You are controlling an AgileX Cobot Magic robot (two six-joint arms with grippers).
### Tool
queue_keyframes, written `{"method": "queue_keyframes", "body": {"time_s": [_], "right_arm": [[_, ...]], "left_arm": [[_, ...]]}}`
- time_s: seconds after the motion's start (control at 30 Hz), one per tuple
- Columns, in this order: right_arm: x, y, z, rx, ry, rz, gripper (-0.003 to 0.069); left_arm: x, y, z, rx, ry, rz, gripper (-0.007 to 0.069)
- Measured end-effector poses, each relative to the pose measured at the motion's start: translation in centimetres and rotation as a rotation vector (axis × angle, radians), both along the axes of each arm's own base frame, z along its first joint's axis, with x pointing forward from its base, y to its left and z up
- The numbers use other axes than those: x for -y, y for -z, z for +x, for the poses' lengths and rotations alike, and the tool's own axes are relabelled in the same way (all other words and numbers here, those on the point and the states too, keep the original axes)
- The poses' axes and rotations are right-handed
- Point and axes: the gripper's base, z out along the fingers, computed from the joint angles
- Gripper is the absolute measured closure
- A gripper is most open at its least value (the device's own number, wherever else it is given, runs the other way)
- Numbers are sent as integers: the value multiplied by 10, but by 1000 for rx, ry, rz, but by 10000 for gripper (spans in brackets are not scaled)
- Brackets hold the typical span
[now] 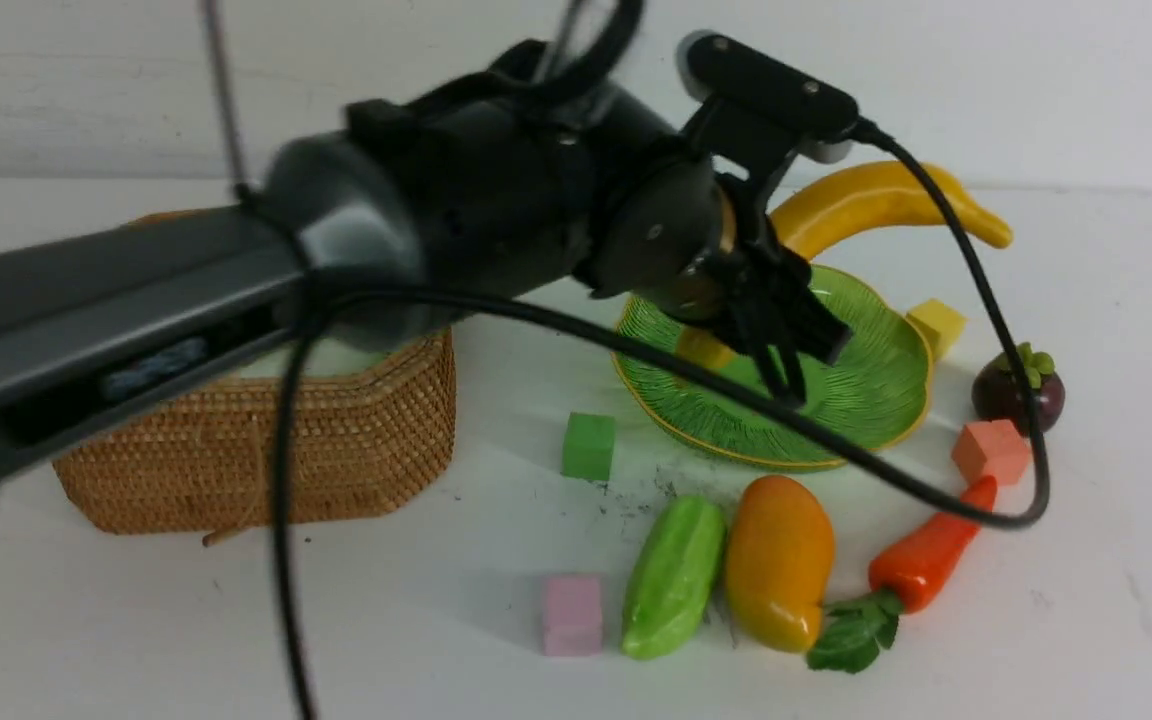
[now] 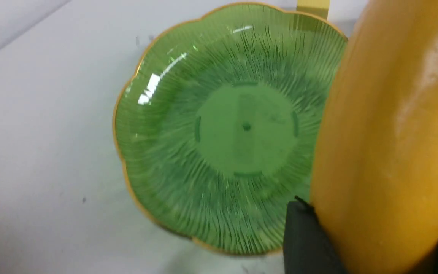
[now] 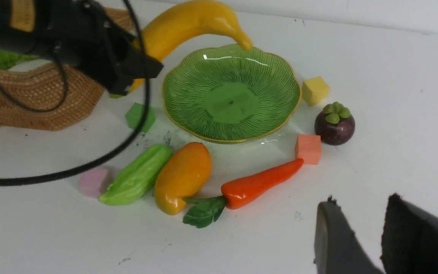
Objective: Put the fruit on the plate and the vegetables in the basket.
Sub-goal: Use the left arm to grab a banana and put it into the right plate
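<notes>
Left gripper: is pinching the banana between its fingers, hanging over the plate.
Banana: is being held clear of the table, above the plate's left and far side. Its long axis is curving in an arch, rising from the grip toward the right and away from the robot, with the free tip pointing down and right past the plate's far rim.
Right gripper: is hovering over bare table on the right, its jaws standing apart with nothing between them.
Plate: is sitting on the table with nothing lying in it.
Mango: is lying near the plate's front edge, long axis running near to far, just beside the cucumber.
Cucumber: is lying left of the mango, its far end leaning slightly right.
Carrot: is lying right of the mango, tip pointing far-right at the orange cube, leaves pointing toward the mango's near end.
Mangosteen: is sitting upright, right of the plate, leafy cap up.
Basket: is standing at the left, partly hidden behind the left arm.
Other cubes: a green cube, a pink cube and a yellow cube are lying around the plate.
</notes>
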Motion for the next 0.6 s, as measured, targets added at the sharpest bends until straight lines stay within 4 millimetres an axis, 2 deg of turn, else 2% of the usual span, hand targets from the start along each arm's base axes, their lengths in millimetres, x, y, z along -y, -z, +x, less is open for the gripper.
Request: {"method": "queue_keyframes", "body": {"time_s": [0.03,0.1,0.13,0.23,0.33,0.37,0.4,0.47,0.6], "right_arm": [[0,0,0,-5,-2,4,454],[-2,1,-1,-24,-16,16,454],[-2,2,-2,-28,-19,17,454],[-4,3,-3,-52,-36,29,454],[-4,3,-3,-53,-38,31,454],[-4,3,-3,-53,-38,31,453],[-4,3,-3,-51,-35,29,452],[-3,3,-3,-46,-28,23,450],[-1,2,-1,-29,-9,7,447]], "left_arm": [[5,1,8,13,5,3,323],[20,27,37,14,11,49,323],[20,27,37,14,11,49,323],[29,54,71,19,-11,88,321],[28,74,90,32,-33,137,265],[28,75,91,31,-32,140,260],[25,80,96,37,-39,151,209],[24,80,98,39,-44,149,155],[24,78,98,39,-48,146,100]]}}
